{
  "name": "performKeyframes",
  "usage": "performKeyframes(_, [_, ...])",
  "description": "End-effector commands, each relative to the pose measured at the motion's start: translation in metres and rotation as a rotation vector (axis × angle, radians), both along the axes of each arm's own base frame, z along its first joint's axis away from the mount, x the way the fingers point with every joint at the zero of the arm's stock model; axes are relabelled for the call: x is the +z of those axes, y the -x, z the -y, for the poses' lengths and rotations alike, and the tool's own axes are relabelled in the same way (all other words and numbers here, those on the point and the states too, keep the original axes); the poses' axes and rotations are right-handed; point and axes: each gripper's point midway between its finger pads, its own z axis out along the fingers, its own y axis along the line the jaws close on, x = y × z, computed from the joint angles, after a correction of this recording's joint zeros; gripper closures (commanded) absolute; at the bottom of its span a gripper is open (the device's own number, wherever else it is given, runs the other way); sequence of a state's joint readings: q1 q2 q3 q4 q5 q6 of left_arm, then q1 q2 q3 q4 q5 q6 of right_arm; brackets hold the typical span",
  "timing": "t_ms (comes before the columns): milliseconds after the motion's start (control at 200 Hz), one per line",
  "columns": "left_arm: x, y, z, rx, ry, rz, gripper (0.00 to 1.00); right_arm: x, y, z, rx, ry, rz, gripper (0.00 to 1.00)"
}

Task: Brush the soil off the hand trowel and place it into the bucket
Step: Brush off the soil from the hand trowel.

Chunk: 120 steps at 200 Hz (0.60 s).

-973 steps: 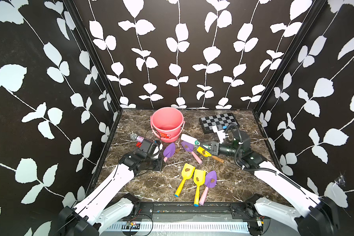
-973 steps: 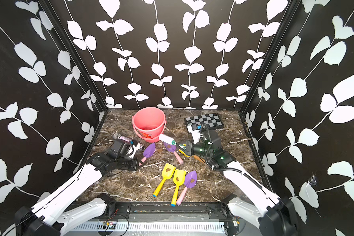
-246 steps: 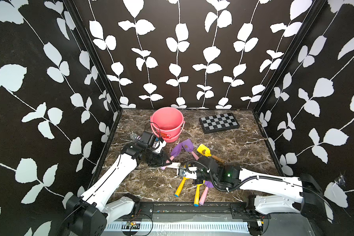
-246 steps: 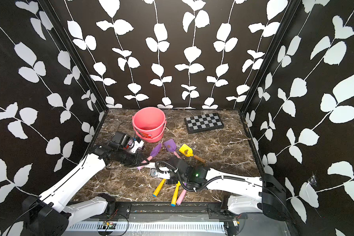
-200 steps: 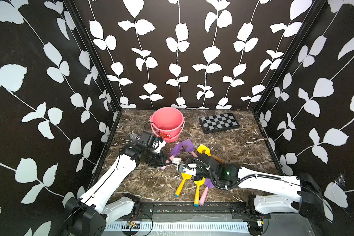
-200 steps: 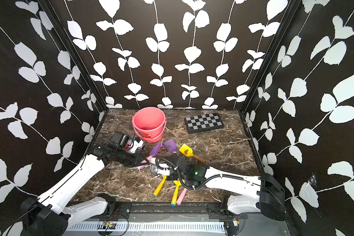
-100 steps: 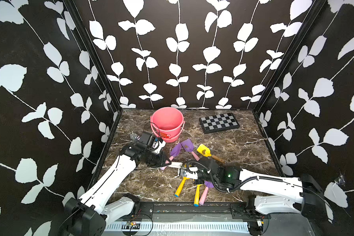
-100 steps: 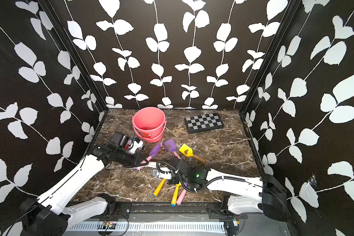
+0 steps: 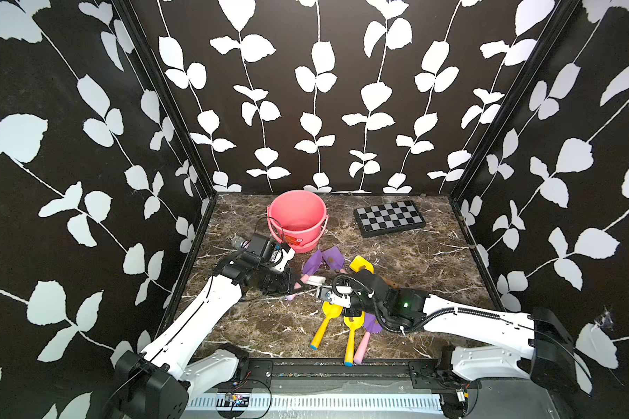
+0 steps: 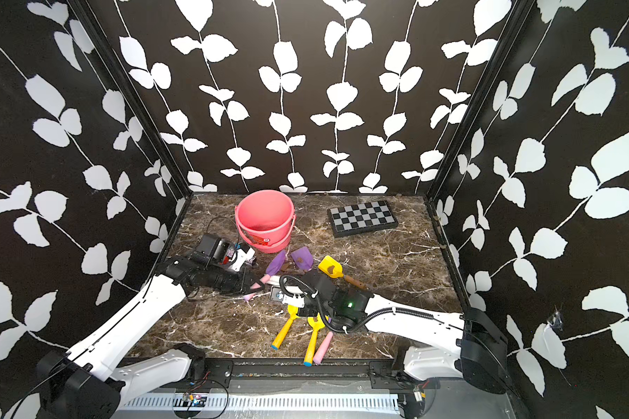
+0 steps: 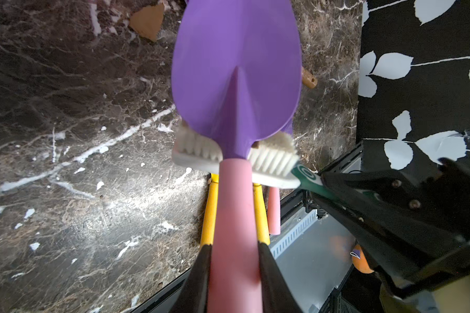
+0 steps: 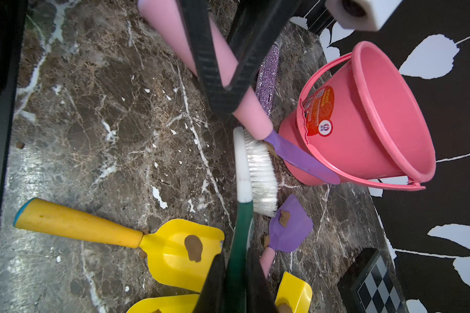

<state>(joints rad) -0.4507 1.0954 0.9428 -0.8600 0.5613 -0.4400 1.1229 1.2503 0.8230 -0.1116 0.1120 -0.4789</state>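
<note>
My left gripper (image 11: 234, 249) is shut on the pink handle of a purple hand trowel (image 11: 236, 67), held just above the marble in front of the bucket (image 9: 296, 217). My right gripper (image 12: 235, 260) is shut on the green handle of a white-bristled brush (image 12: 261, 173). The bristles press against the trowel's neck (image 12: 272, 138), where a small lump of soil (image 12: 269, 147) clings. In both top views the two grippers, left (image 9: 295, 284) and right (image 9: 324, 290), meet at mid-table. The salmon-pink bucket (image 10: 264, 217) stands upright behind them. I see nothing inside it.
Other trowels lie about: a yellow one (image 12: 182, 249) with a brown lump, a purple one (image 12: 291, 225) with soil, more yellow and purple ones (image 9: 349, 323) near the front edge. A chessboard (image 9: 389, 217) sits back right. A loose brown lump (image 11: 147, 20) lies on the marble.
Since five seconds ago my left gripper has lifted the purple trowel and my right has brought the brush to it. In the last second the brush shifted slightly along the trowel's neck.
</note>
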Motion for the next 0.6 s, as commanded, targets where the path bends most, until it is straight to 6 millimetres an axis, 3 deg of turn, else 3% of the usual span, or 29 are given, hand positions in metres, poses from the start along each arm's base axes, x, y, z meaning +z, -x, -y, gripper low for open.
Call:
performKeyframes(0, [0.001,0.007,-0.005,-0.010,-0.020,-0.006,1.00,0.005,-0.003,0.006,-0.034,-0.058,-0.011,1.00])
performKeyframes(150, [0.001,0.006,-0.006,-0.009,-0.026,-0.002,1.00,0.010,0.022,-0.001,0.058,-0.065,-0.034,1.00])
performKeyframes(290, [0.002,0.007,-0.003,-0.010,-0.005,-0.010,1.00,0.024,0.028,-0.015,0.097,-0.080,-0.008,1.00])
performKeyframes(451, [-0.003,0.012,-0.003,-0.017,0.003,-0.030,1.00,0.039,0.023,-0.028,0.117,-0.103,0.028,1.00])
performKeyframes(596, [-0.003,0.013,-0.003,-0.021,0.000,-0.034,1.00,0.036,0.000,-0.017,0.031,-0.079,0.060,1.00])
